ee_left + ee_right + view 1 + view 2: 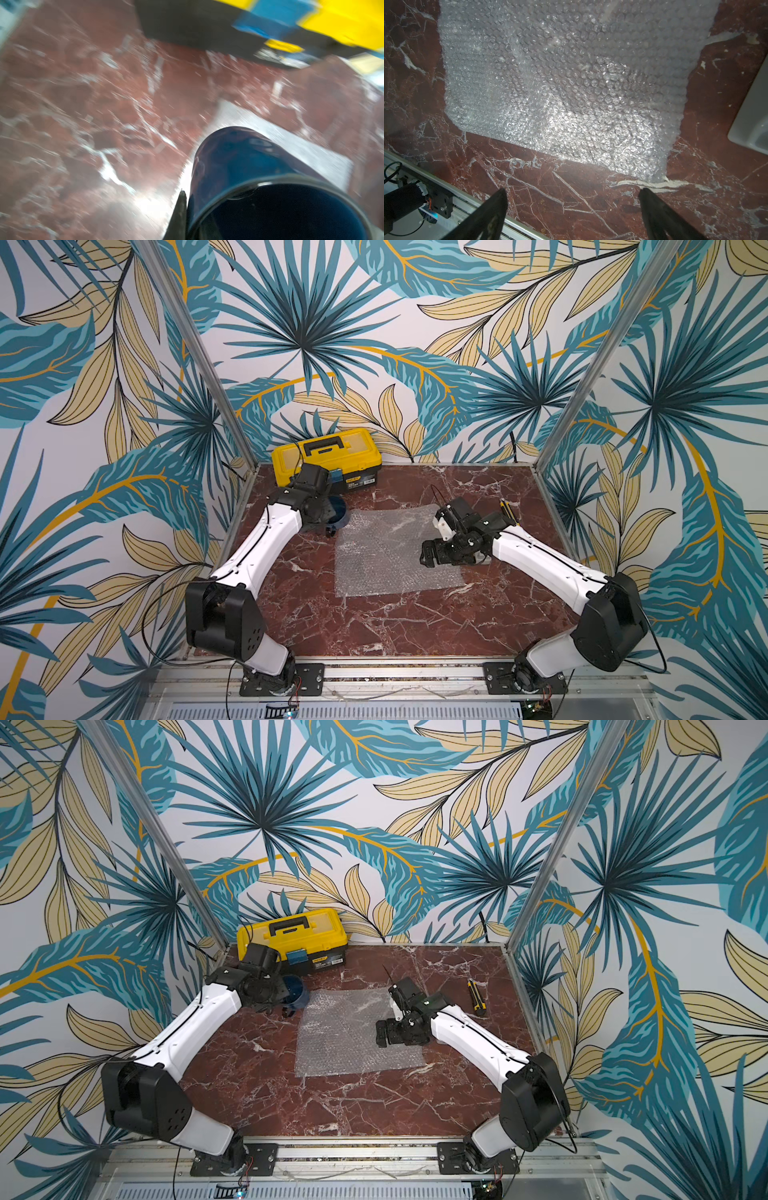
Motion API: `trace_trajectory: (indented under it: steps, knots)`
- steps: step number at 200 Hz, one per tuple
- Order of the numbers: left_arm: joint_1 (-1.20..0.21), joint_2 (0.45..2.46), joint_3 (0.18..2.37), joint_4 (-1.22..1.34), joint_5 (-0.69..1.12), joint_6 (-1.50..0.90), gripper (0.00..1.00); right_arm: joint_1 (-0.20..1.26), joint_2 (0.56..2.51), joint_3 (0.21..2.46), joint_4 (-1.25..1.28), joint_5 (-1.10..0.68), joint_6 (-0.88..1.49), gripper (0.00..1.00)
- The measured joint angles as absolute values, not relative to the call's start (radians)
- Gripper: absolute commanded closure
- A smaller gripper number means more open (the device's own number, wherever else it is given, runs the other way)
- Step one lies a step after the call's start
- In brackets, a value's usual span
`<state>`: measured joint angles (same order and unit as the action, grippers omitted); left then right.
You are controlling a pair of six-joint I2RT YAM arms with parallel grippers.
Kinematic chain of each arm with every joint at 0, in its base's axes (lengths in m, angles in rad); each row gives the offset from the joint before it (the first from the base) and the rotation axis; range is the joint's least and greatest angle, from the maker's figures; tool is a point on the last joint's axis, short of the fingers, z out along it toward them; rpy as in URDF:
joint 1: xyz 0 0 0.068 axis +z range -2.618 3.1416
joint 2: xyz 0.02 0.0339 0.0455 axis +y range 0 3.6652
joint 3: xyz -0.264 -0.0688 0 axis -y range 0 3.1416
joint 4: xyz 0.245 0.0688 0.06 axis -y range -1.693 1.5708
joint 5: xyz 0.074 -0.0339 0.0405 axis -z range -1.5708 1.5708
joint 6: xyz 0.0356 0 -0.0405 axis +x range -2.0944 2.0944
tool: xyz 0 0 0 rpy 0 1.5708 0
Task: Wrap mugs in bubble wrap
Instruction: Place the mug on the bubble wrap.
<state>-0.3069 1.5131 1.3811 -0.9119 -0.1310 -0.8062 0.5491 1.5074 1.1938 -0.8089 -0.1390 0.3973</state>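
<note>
Left gripper (pixel 187 209) clamped on mug (pixel 239 158) rim, glossy, stiff, breakable, could slip; right gripper (pixel 574 192) spread apart above bubble wrap (pixel 386 556), light, floppy, grab an edge

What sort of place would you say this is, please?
Probably a robot test booth: leaf-print walls on a metal frame, a marble-look table, and a left arm and right arm bolted to a front rail.

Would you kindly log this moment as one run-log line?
left gripper: shut on mug | right gripper: open, empty | bubble wrap: spread on table | mug: unwrapped
</note>
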Motion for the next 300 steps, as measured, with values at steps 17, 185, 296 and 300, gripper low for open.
trace_trajectory:
  steps: [17,185,296,300]
  knots:
    - [-0.425,1.518,1.381,-0.927,-0.115,-0.885,1.0,0.541,1.498,1.179,-0.805,-0.139,0.401,0.01]
    - [-0.733,1.966,1.705,-1.021,-0.249,-1.26,1.0,0.43,1.373,1.059,-0.791,-0.128,0.416,0.01]
    - [-0.731,2.037,1.738,-1.098,-0.261,-1.291,1.0,0.402,1.373,1.041,-0.79,-0.138,0.415,0.01]
    - [-0.731,2.037,1.738,-1.1,-0.261,-1.291,1.0,0.401,1.373,1.041,-0.79,-0.139,0.415,0.01]
